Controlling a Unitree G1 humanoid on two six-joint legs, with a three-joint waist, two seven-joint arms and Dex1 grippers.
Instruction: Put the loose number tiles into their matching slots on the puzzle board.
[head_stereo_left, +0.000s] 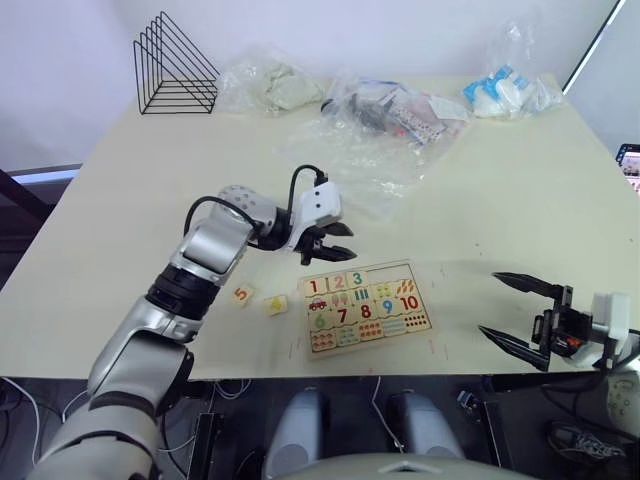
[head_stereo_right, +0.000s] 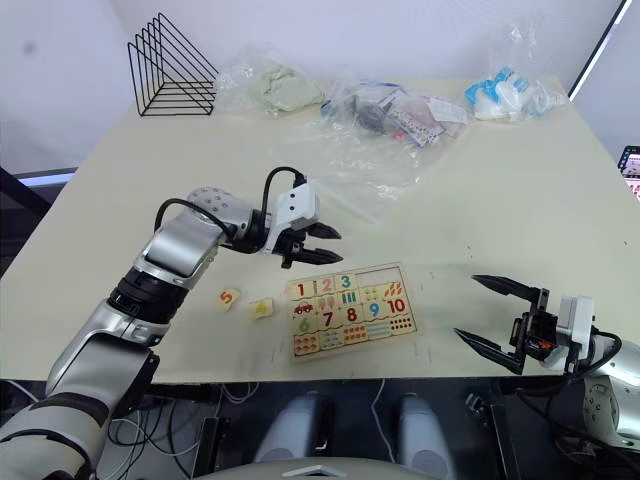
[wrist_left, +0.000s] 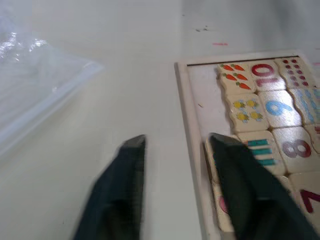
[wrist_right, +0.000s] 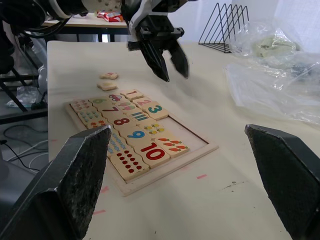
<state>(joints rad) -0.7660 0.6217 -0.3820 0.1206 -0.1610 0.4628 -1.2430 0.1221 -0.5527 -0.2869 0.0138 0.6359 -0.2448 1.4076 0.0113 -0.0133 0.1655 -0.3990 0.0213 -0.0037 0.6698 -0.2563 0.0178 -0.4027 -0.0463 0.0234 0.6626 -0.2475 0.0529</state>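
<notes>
The puzzle board (head_stereo_left: 424, 296) lies near the table's front edge. Tiles 1, 2 and 3 sit in its top row, and the two slots (wrist_left: 203, 87) to their right are bare. Two loose number tiles lie on the table left of the board: an orange 5 (head_stereo_left: 241, 294) and a yellow-printed one (head_stereo_left: 274, 304) whose digit I cannot read. My left gripper (head_stereo_left: 335, 246) hovers half closed and empty over the board's far left edge, with one of its fingers (wrist_left: 227, 155) above the tiles. Right of the board, my right gripper (head_stereo_left: 488, 303) stands wide open and empty.
A black wire rack (head_stereo_left: 175, 68) stands at the far left corner. Plastic bags with contents (head_stereo_left: 272, 84) (head_stereo_left: 400, 108) (head_stereo_left: 505, 92) line the far edge, and a clear bag (head_stereo_left: 360, 165) lies just beyond the left gripper. The table's front edge (head_stereo_left: 400, 372) runs close below the board.
</notes>
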